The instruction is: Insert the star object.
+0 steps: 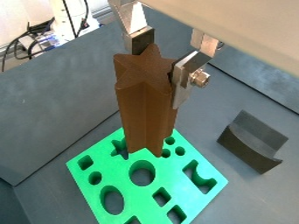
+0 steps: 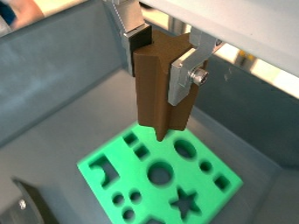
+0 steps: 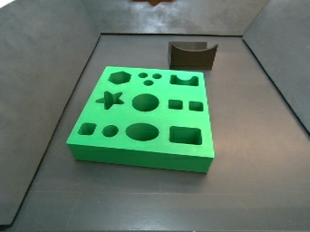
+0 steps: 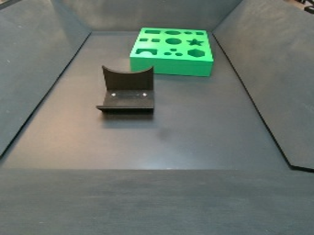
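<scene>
My gripper [image 1: 163, 57] is shut on the star object [image 1: 142, 96], a tall brown peg with ridged star-section sides, gripping it near its top. The peg hangs upright above the green block [image 1: 87, 166], its lower end clear of the block's top in a wrist view [image 2: 158, 87]. The gripper also shows in that view [image 2: 162, 59]. The block's star-shaped hole [image 3: 112, 100] is empty in both side views [image 4: 194, 39]. Only the peg's lower tip [image 3: 152, 2] shows at the edge of a side view.
A dark grey block with a curved notch [image 3: 191, 54] stands on the floor beyond the green block [image 3: 140, 154], a little apart from it, and shows again in a side view [image 4: 127, 90]. Sloping grey walls enclose the floor.
</scene>
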Controlling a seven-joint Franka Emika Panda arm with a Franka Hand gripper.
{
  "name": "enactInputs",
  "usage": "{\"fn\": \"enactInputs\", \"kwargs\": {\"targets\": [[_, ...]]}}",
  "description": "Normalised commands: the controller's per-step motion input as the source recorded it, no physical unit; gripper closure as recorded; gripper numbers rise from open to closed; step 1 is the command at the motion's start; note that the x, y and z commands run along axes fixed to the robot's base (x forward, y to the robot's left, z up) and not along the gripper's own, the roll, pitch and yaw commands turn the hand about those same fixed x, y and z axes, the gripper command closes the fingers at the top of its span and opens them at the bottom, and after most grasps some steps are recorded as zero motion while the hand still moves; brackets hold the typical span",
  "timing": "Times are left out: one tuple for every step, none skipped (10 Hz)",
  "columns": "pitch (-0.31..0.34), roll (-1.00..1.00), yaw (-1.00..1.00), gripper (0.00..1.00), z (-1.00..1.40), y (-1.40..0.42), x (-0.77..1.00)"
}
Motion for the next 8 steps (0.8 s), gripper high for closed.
{"fn": "enactInputs", "kwargs": {"targets": [[-0.009,-0.02,-0.14,1.0,-1.0,0.25,-0.85],[-0.01,-0.02,-0.14,1.0,-1.0,0.25,-0.86],[-0.01,-0.02,-0.14,1.0,-1.0,0.25,-0.85],[-0.113,-0.02,-0.25,1.0,-1.0,0.0,-0.43],[-0.161,0.0,-0.17,1.0,-0.97,-0.05,-0.14],[-0.159,0.0,-0.11,1.0,-0.97,-0.07,-0.11],[-0.167,0.03,-0.05,1.0,-0.89,-0.04,-0.23],[-0.149,0.03,-0.01,1.0,-0.75,0.0,-0.39]]}}
